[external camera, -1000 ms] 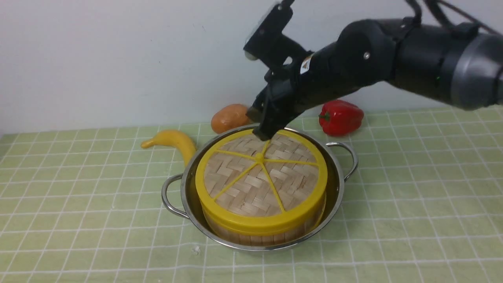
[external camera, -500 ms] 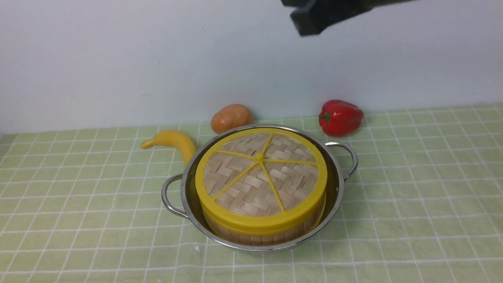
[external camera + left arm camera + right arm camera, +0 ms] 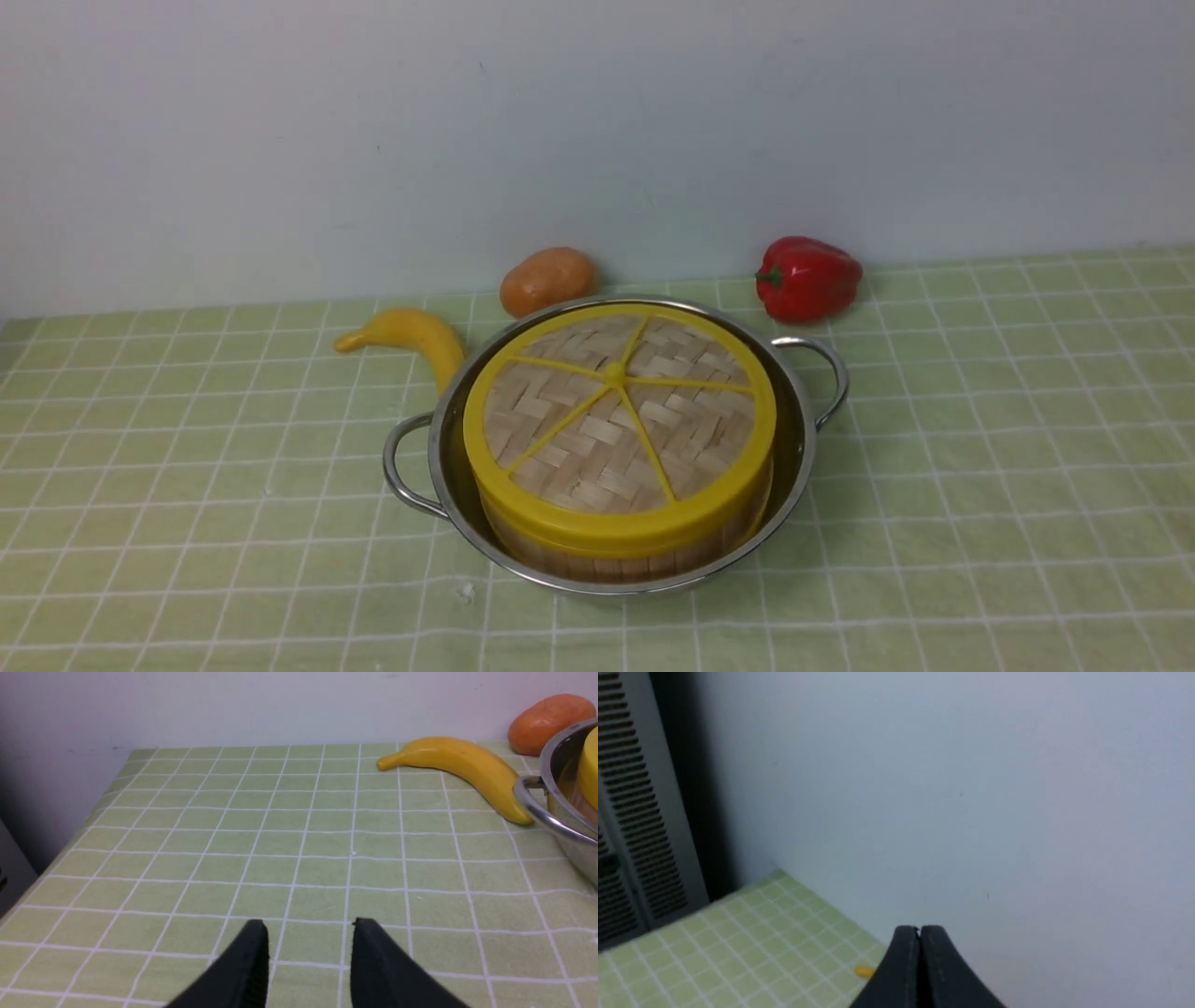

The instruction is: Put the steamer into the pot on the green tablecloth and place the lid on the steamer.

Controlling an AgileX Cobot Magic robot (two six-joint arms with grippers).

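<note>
Sitting right in the middle of the green cloth (image 3: 980, 448) is the pot (image 3: 803, 439), and the steamer (image 3: 616, 560) stands inside it, its slatted wall showing just under the lid (image 3: 618, 425), which lies flat and square on top, yellow spokes up. Behind the pot, a banana (image 3: 411, 336) curves in beside the left handle, a potato (image 3: 548, 280) rests by the wall just beyond the far rim, and a red pepper (image 3: 808, 278) stands off to the right, clear of the pot. The left gripper (image 3: 310, 947) hangs low over bare cloth, fingers apart, nothing between them, the banana and pot edge off ahead. The right gripper (image 3: 919, 938) points at the wall, fingers pressed together, empty.
</note>
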